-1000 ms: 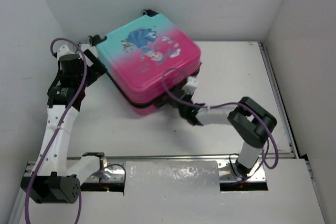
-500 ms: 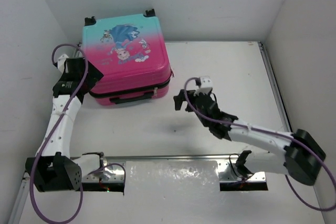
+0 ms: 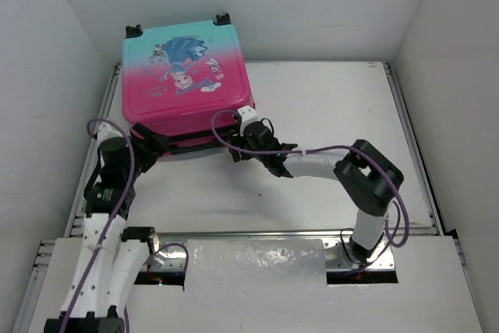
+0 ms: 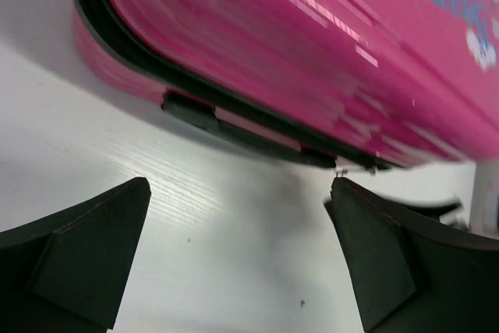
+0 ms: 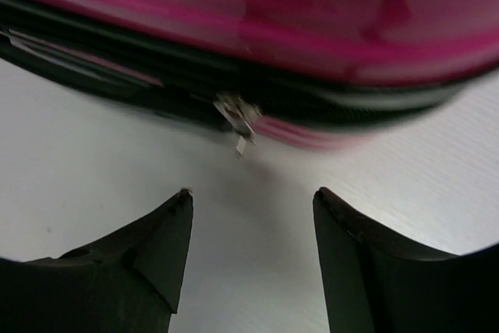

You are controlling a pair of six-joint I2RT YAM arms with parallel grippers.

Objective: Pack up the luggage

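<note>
The luggage (image 3: 187, 76), a closed pink-to-teal suitcase with a cartoon print, lies flat at the back left of the table. My left gripper (image 3: 156, 144) is open at its near left corner; in the left wrist view (image 4: 238, 193) the pink shell (image 4: 312, 44) and black side handle (image 4: 234, 126) lie just ahead. My right gripper (image 3: 243, 142) is open at the suitcase's near right edge. In the right wrist view (image 5: 251, 200) a small metal zipper pull (image 5: 238, 115) hangs from the black zipper line just ahead of the open fingers.
White walls close in the table at the left, back and right. A metal rail (image 3: 257, 233) runs along the near edge by the arm bases. The white tabletop (image 3: 335, 107) stretches to the right of the suitcase.
The suitcase has stayed at the back left since half a second ago. My right gripper has moved left up to its near right edge. My left arm has drawn back and down to its near left corner.
</note>
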